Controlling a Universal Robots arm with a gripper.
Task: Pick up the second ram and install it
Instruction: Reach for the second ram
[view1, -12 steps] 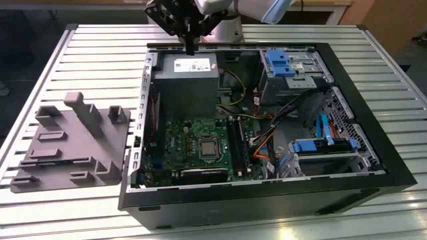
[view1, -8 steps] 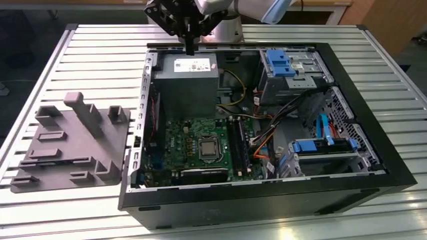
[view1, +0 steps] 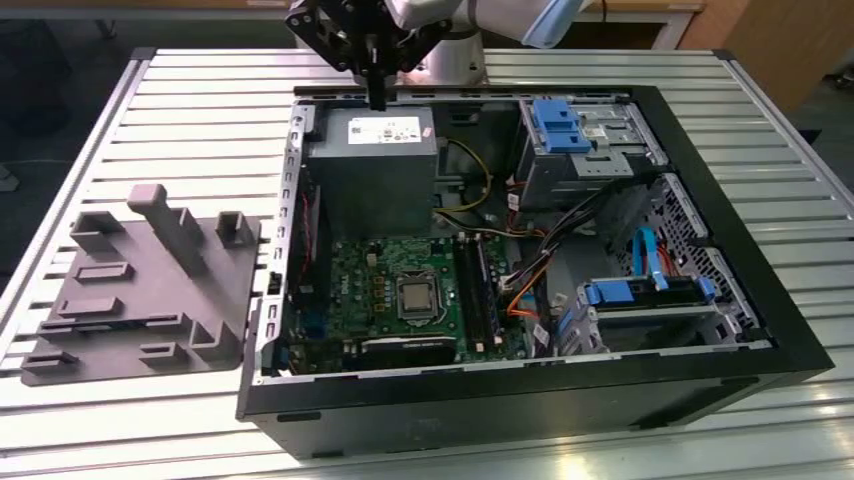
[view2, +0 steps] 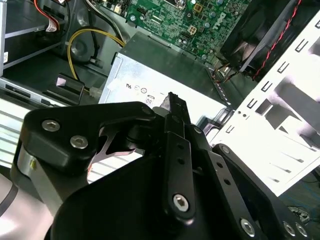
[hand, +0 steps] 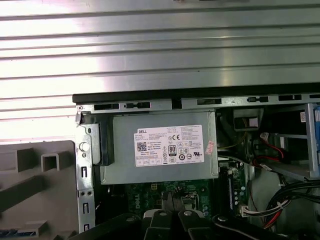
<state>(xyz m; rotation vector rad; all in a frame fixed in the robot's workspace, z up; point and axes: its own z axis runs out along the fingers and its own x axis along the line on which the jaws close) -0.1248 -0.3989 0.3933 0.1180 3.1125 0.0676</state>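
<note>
My gripper (view1: 378, 98) hangs over the far rim of the open computer case (view1: 781, 335), just above the grey power supply (view1: 371, 165). Its black fingers are pressed together and I see nothing between them in both wrist views (view2: 172, 98) (hand: 172, 199). The second ram is in the long slot of the grey fixture. The green motherboard (view1: 387, 275) lies nearer the case's front, with long black slot sockets (view1: 475, 290) at its right side in the exterior view. The gripper is well apart from those sockets.
A grey moulded fixture (view1: 134, 290) with posts and slots lies on the slatted table at the exterior view's left of the case. Blue drive brackets (view1: 558, 125), a blue cable (view1: 647, 255) and bundled wires (view1: 527, 290) crowd the case's right half.
</note>
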